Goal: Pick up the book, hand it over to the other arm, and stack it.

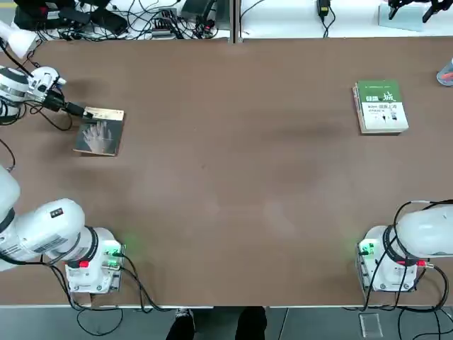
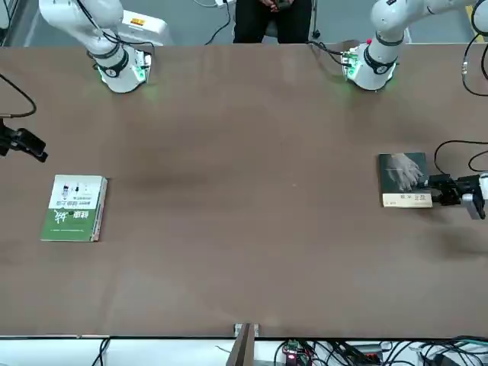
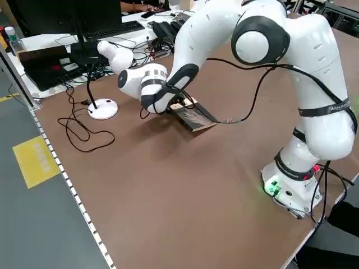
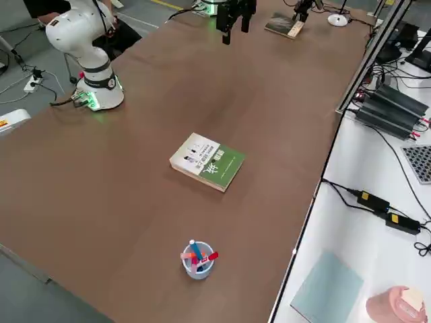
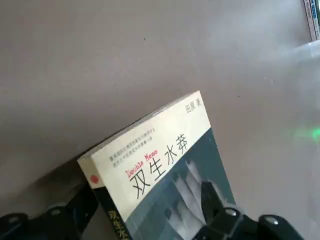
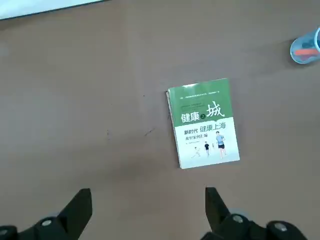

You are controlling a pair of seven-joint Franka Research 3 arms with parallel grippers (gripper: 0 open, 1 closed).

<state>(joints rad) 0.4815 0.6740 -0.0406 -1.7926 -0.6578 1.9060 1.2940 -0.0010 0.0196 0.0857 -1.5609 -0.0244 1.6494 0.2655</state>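
Note:
The book [image 1: 99, 132] lies at the table's far left, dark cover with a pale hand and a tan title strip [image 2: 405, 181]. My left gripper [image 1: 79, 111] reaches in low from the side at the title-strip end. In the left wrist view the book [image 5: 165, 165] sits between the wide-apart fingers of the left gripper [image 5: 150, 217]: one finger beside the spine, the other over the cover. Whether they press on it I cannot tell. My right gripper [image 6: 147, 197] hangs open and empty high above the green-and-white book [image 6: 204, 122].
The green-and-white book [image 1: 381, 106] lies at the far right. A cup of pens [image 4: 199, 259] stands beyond it near the table's right edge. Cables and a white lamp base [image 3: 104, 109] crowd the left edge. A person's feet [image 1: 219, 322] show between the arm bases.

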